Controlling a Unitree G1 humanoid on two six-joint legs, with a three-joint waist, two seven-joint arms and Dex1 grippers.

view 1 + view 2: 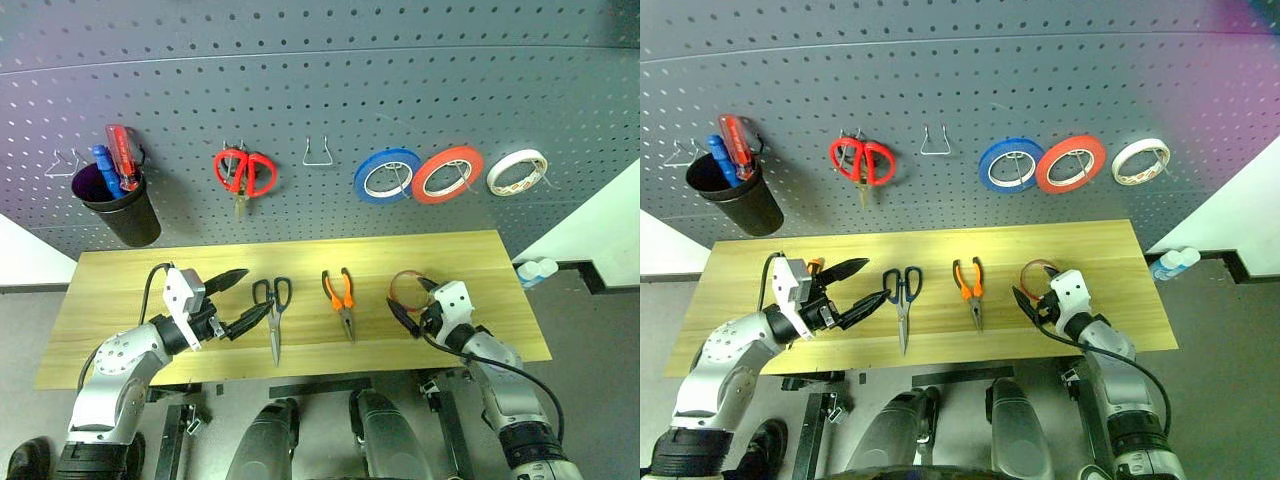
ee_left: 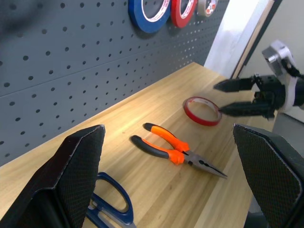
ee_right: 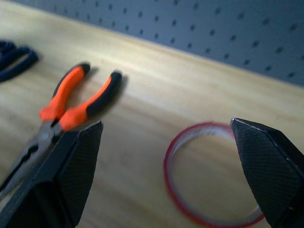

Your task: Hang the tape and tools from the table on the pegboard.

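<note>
Tape [image 1: 405, 288] lies flat on the desk [image 1: 120, 290], right side, with the right hand [image 1: 412, 303] spread wide and empty just at it. Left hand [image 1: 236, 297], also wide and empty, hovers beside the scissors [image 1: 274, 312]; pliers [image 1: 341, 296] between. Left wrist view: pliers, tape, pegboard [image 2: 71, 71] behind. Right wrist view: tape ring between the fingers [image 3: 71, 166], not gripped.

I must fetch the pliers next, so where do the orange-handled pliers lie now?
In the left eye view the orange-handled pliers lie flat near the middle of the table, between the dark-handled scissors on their left and the thin red tape ring on their right.
</note>
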